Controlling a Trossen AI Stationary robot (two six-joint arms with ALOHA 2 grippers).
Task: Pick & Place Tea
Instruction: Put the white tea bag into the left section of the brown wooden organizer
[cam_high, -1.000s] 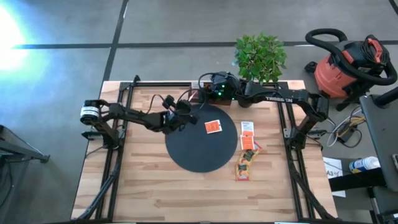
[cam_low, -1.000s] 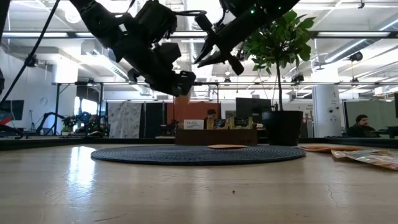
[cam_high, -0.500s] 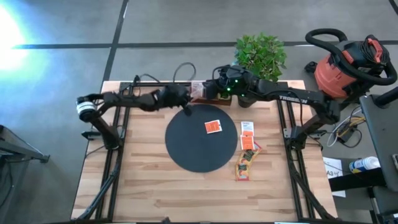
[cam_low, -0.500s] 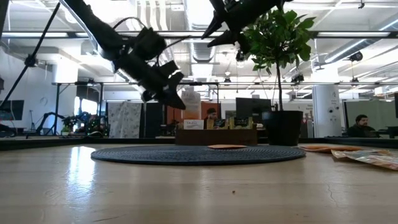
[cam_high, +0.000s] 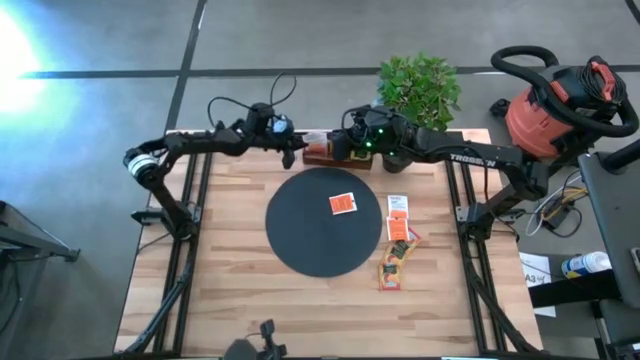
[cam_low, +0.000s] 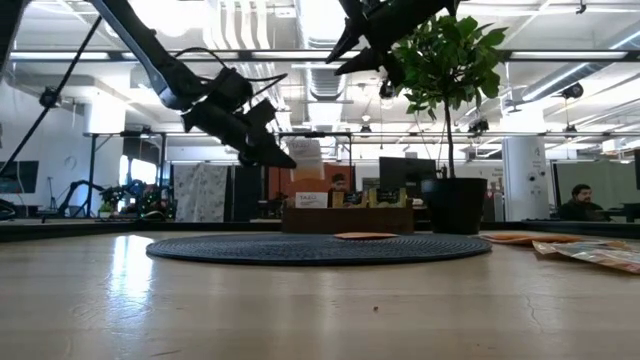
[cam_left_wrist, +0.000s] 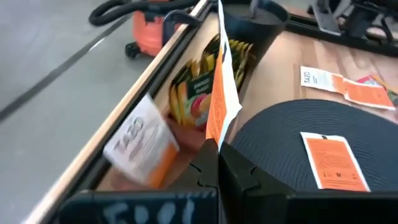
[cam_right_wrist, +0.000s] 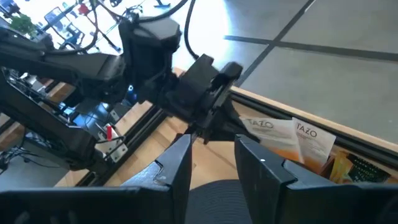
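At the back edge of the table, the left gripper (cam_high: 291, 152) is closed on a tea sachet (cam_left_wrist: 219, 93), held edge-up just beside the wooden box (cam_high: 322, 152), probably to slide it in, while the right gripper (cam_high: 345, 145), its fingers (cam_right_wrist: 176, 163) apart and empty, hovers over the box.

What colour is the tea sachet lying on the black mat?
Orange-red with a white strip, clearest in the left wrist view: tea sachet on the black mat.

"TAZO" on white sachets (cam_right_wrist: 266, 134)
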